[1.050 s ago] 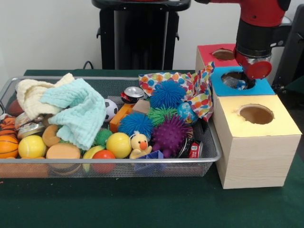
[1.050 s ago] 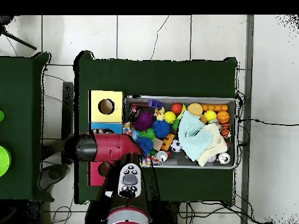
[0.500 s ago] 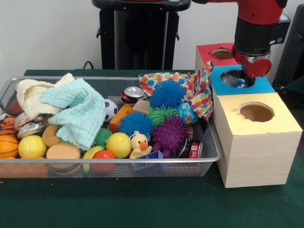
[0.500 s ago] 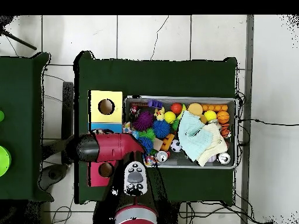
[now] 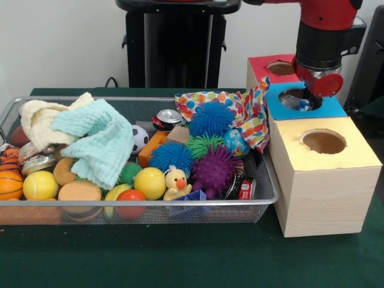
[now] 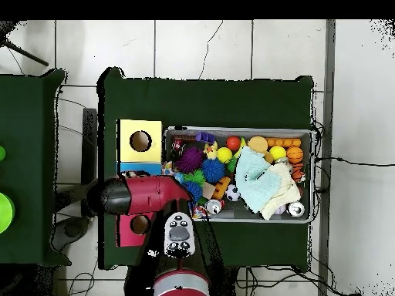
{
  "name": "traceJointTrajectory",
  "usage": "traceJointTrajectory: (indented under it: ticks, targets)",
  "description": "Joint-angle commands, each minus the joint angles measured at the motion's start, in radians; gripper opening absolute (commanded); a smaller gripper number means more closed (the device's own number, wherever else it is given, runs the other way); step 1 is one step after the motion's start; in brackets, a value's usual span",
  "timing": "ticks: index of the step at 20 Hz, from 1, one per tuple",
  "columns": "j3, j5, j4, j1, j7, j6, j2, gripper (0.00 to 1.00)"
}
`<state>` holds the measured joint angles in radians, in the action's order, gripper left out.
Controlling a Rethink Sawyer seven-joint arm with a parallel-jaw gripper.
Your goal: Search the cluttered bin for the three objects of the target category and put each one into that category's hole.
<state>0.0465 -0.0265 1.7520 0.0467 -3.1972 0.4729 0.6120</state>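
From the front, the arm's red and black end (image 5: 320,63) hangs over the blue-topped box (image 5: 305,102), where something crumpled lies in its hole; the gripper is hidden there, so whether it is apart or together cannot be told. The wire bin (image 5: 138,204) to the left holds spiky balls, a yellow duck (image 5: 175,182) and cloths. From overhead, the arm (image 6: 143,195) covers the blue box between the yellow box (image 6: 140,141) and red box (image 6: 135,226), left of the bin (image 6: 239,174).

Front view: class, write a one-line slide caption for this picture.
Red arm hangs over the blue-topped box, beside a wire bin crammed with toys.
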Motion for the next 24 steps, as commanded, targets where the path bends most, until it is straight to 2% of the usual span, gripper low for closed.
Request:
traceJointTrajectory:
  ticks: [1, 2, 3, 7, 14, 17, 21, 24]
  targets:
    - [0.004, 0.059, -0.049, -0.035, 0.117, 0.129, 0.089, 0.00]
    - [-0.009, 0.065, -0.056, -0.025, 0.111, 0.130, 0.087, 0.00]
    - [-0.021, 0.071, -0.062, -0.016, 0.104, 0.131, 0.084, 1.00]
    - [-0.065, 0.091, -0.089, 0.026, 0.077, 0.137, 0.074, 1.00]
    - [-0.065, 0.086, -0.094, 0.036, 0.032, 0.158, 0.076, 1.00]
    - [-0.062, 0.083, -0.090, 0.039, 0.021, 0.127, 0.069, 1.00]
    - [-0.069, 0.087, -0.094, 0.048, 0.021, 0.115, 0.059, 1.00]
    - [-0.061, 0.091, -0.093, 0.022, 0.070, 0.157, 0.093, 1.00]
